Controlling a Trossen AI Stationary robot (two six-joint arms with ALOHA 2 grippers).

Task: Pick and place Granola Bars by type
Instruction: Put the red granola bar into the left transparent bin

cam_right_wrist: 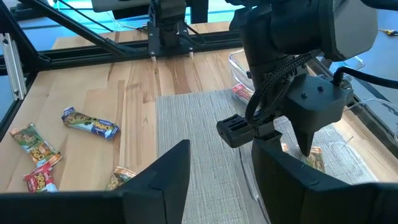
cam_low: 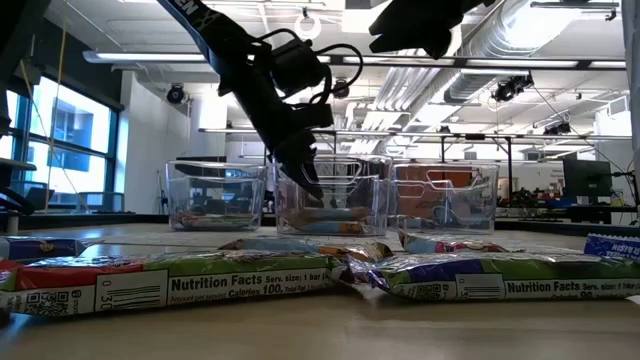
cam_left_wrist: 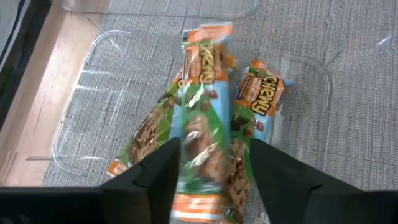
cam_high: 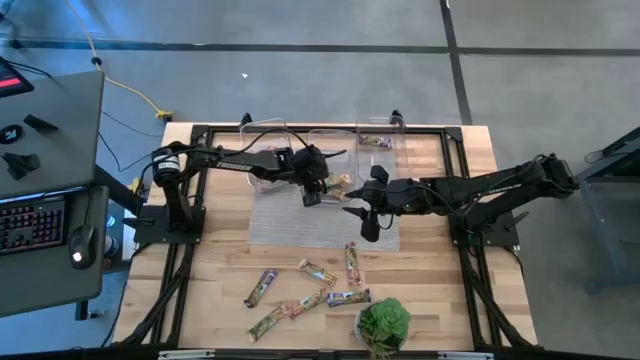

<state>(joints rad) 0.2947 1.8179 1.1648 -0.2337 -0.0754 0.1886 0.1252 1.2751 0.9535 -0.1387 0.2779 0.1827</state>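
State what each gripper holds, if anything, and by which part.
The left gripper, over the middle bin, has a granola bar between open fingers; whether it is gripped cannot be told. The right gripper holds nothing.

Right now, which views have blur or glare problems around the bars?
Left wrist view: the bar between the left gripper fingers is smeared, its print unreadable. Low view: foreground bars sharp, clear bins behind soft, windows and ceiling lights bright. High view: evenly lit, bars small.

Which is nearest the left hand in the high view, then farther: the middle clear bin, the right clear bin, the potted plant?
1. Middle clear bin, directly under the left hand.
2. Right clear bin, toward the right arm's side.
3. Potted plant, at the table's near edge.
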